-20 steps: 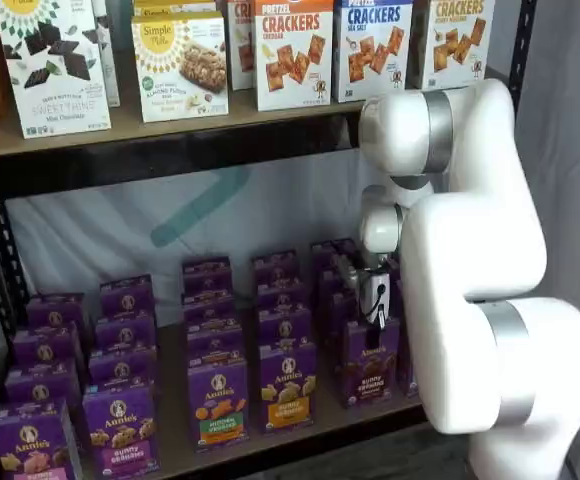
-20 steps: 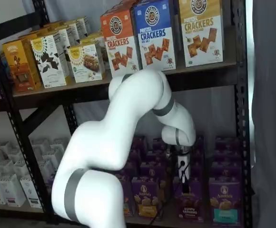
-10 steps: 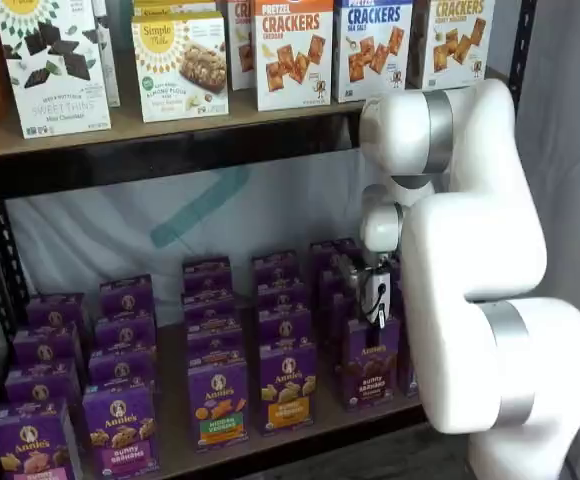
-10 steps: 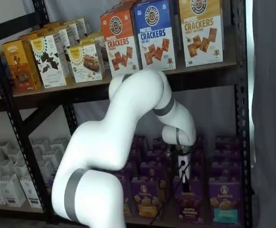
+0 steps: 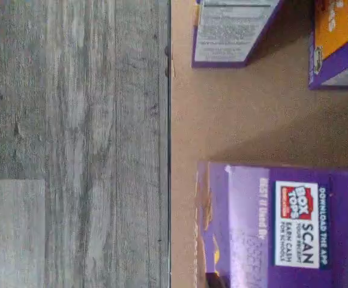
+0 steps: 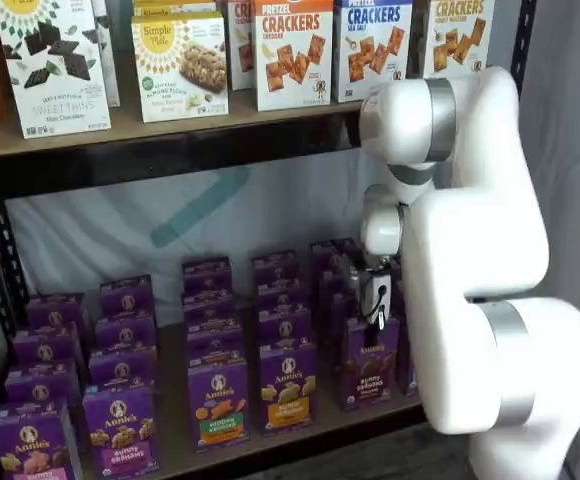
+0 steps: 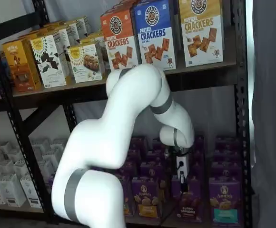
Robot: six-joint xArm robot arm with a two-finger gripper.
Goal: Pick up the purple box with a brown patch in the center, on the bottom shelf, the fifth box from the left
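Note:
The purple box with a brown centre patch stands at the front of its column on the bottom shelf, and shows in both shelf views. My gripper hangs straight down with its black fingers at the box's top edge, also seen in a shelf view. The fingers show as one narrow dark piece, so I cannot tell whether they grip the box. The wrist view shows the box's purple top with a white Box Tops label, close below the camera, standing a little back from the tan board's front edge.
A purple carton with a yellow-orange patch stands just left of the box, and one with a teal band to its right. Cracker boxes fill the higher board. My white arm stands before the rack's right side. Grey floor lies beyond the edge.
The arm's upper joint has risen and turned a little. The gripper has stayed over the box's top and the box stands where it did.

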